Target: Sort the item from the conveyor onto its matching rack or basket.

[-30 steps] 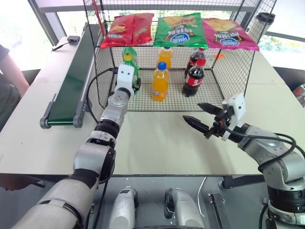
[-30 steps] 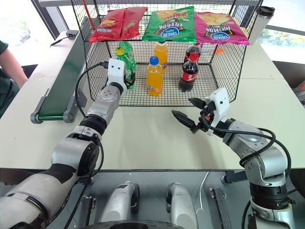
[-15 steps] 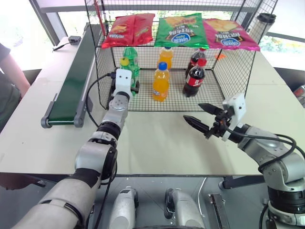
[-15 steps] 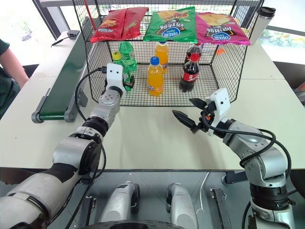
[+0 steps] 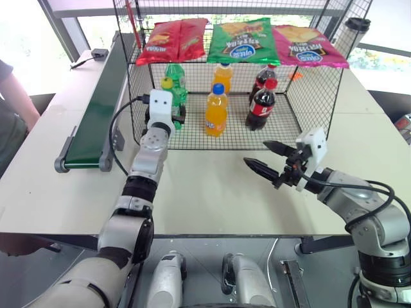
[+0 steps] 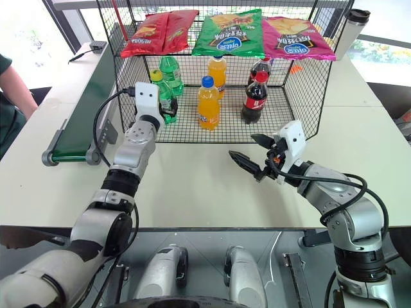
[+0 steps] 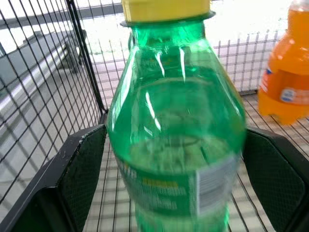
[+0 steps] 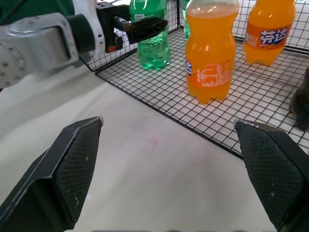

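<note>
A white worktop (image 5: 205,186) carries a black wire cage (image 5: 308,102). The green soda bottle with the yellow cap (image 5: 169,96) stands upright on the cage's mesh floor, at its front left corner. The left gripper (image 7: 176,159) sits wide open with a finger on each side of the bottle, not pressing it. The right gripper (image 5: 268,159) hovers open above the worktop. The conveyor (image 5: 96,109) runs along the cage's left.
</note>
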Controlling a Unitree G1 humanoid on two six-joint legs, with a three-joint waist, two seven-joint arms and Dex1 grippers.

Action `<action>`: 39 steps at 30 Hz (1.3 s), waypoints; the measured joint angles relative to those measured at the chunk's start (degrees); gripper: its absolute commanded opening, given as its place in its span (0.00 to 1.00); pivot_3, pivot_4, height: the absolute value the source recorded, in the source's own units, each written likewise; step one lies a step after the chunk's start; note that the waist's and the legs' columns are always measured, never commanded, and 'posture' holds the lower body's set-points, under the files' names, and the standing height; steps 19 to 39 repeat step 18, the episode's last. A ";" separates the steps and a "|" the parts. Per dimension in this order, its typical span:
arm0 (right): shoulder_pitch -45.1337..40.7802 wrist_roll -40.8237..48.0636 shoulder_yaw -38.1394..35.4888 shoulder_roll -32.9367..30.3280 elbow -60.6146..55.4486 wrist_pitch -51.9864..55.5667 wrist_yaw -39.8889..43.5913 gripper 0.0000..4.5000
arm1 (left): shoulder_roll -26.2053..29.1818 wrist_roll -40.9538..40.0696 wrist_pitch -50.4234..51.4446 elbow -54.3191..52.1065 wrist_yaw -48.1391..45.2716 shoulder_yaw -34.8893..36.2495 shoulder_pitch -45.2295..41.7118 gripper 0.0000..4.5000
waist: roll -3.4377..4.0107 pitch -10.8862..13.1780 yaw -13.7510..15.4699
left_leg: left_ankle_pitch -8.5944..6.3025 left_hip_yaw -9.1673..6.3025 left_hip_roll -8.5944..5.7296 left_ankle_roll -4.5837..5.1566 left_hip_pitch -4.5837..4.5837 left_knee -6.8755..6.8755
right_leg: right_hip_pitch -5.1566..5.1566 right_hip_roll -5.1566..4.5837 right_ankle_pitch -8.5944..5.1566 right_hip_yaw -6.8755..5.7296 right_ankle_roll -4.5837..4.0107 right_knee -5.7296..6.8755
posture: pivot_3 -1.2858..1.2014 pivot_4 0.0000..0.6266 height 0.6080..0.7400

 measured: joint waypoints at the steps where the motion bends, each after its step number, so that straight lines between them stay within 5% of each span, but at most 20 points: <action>1: 0.04 0.00 0.00 0.01 0.00 0.01 -0.01 1.00 | 0.56 0.00 2.44 -4.61 -1.01 -0.48 2.04 0.98 | 0.00 0.00 -0.01 | 0.00 0.00 0.00 0.00 0.00 0.00 | 0.00 0.00 0.00 0.00 0.00 0.01 | 0.52 0.24 1.00; 12: 0.11 0.11 0.44 -0.04 0.11 0.15 0.92 1.00 | 11.88 -8.29 22.04 -40.16 -15.17 0.12 18.47 0.98 | 0.05 -0.03 -0.09 | 0.00 -0.04 0.02 -0.01 0.10 0.02 | 0.04 0.03 -0.17 0.02 -0.21 0.04 | 0.52 0.24 1.00; 18: -0.58 0.06 0.98 -0.33 1.98 0.17 2.96 1.00 | 19.33 -18.76 29.88 -52.08 -22.55 11.73 30.74 0.98 | 0.09 -0.05 -0.22 | 0.00 -0.04 0.05 -0.02 0.13 0.02 | 0.06 0.03 -0.22 0.02 -0.15 0.00 | 0.52 0.24 1.00; 39: -0.58 0.06 0.98 -0.33 1.98 0.17 2.96 1.00 | 19.33 -18.76 29.88 -52.08 -22.55 11.73 30.74 0.98 | 0.09 -0.05 -0.22 | 0.00 -0.04 0.05 -0.02 0.13 0.02 | 0.06 0.03 -0.22 0.02 -0.15 0.00 | 0.52 0.24 1.00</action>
